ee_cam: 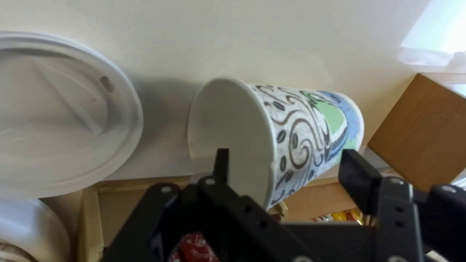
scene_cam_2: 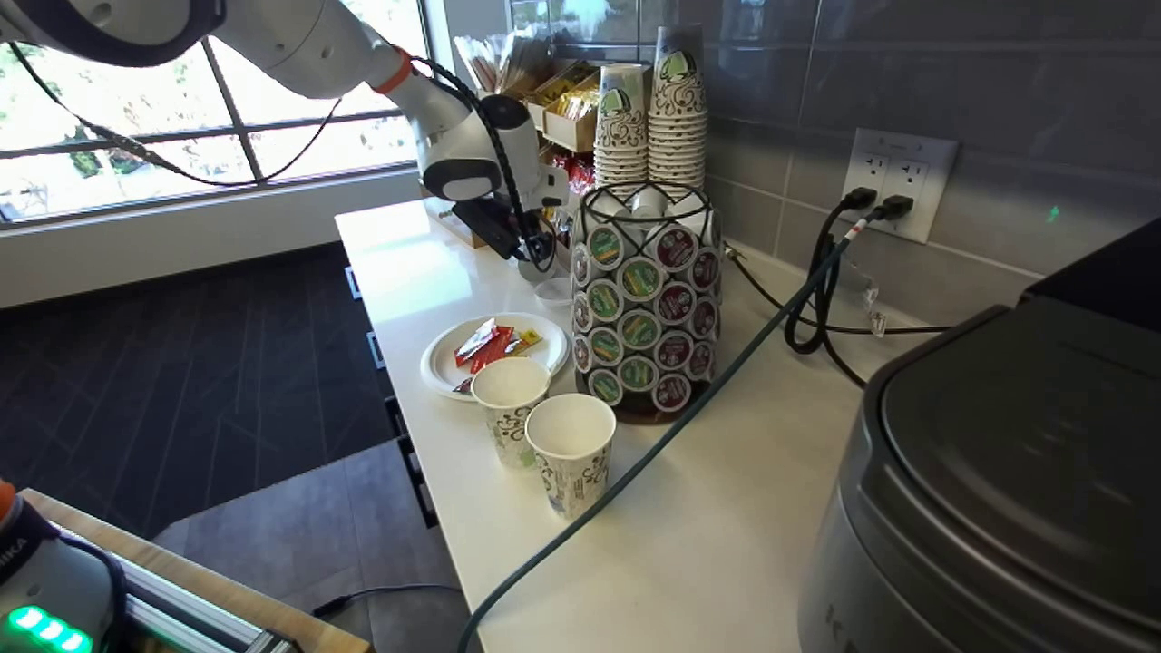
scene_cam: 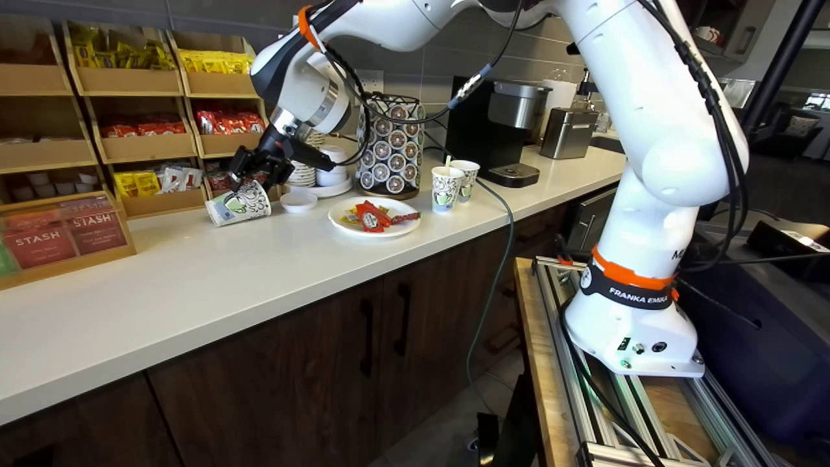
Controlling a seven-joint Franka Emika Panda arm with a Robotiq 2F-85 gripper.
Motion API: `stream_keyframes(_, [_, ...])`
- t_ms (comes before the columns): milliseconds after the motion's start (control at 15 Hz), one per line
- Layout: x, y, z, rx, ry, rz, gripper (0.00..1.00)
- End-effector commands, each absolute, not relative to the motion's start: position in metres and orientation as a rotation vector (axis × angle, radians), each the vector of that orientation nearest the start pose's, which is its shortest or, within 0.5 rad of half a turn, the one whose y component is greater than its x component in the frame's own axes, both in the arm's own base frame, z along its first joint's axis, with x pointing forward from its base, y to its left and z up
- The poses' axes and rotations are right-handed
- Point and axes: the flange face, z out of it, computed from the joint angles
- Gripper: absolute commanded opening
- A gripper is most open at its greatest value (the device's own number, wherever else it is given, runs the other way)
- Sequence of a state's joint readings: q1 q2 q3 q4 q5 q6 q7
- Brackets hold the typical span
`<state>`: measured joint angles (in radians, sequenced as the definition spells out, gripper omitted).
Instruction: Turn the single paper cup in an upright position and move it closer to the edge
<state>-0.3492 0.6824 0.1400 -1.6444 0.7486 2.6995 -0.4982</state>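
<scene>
In the wrist view the gripper (ee_cam: 286, 162) has its fingers wide, one by the mouth, one near the base of the paper cup (ee_cam: 291, 134), likely to grasp it lengthwise. In an exterior view it lies on its side, well back from the front edge (scene_cam: 259, 318). In an exterior view, well past the coffee maker (scene_cam_2: 980, 481), the gripper mostly hides it.

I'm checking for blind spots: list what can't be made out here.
Paper cup: counter side hidden by its own body, wrist view.
Fingers: contact unclear; one overlaps the cup's mouth, wrist view.
Arm: top cut off by upper edge, both exterior views.
Coffee pods: lettering too small, both exterior views.
</scene>
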Motion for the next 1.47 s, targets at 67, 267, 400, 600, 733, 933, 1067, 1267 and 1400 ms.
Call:
stream_keyframes(67, [0.7, -0.192, 0.244, -2.551, 0.541, -0.681, 0.4])
stream_keyframes(267, [0.7, -0.193, 0.25, -2.494, 0.561, -0.677, 0.17])
stream_keyframes(400, [0.698, -0.193, 0.256, -2.458, 0.568, -0.666, 0.06])
stream_keyframes(600, [0.689, -0.191, 0.268, -2.427, 0.553, -0.654, 0.0])
stream_keyframes(733, [0.68, -0.186, 0.277, -2.442, 0.508, -0.647, 0.02])
stream_keyframes(933, [0.654, -0.17, 0.3, -2.582, 0.401, -0.635, 0.02])
stream_keyframes(1067, [0.633, -0.152, 0.318, -2.684, 0.375, -0.631, 0.02])
stream_keyframes(1267, [0.605, -0.112, 0.343, -2.828, 0.261, -0.613, 0.02])
stream_keyframes(1400, [0.59, -0.073, 0.354, -2.921, 0.159, -0.596, 0.02])
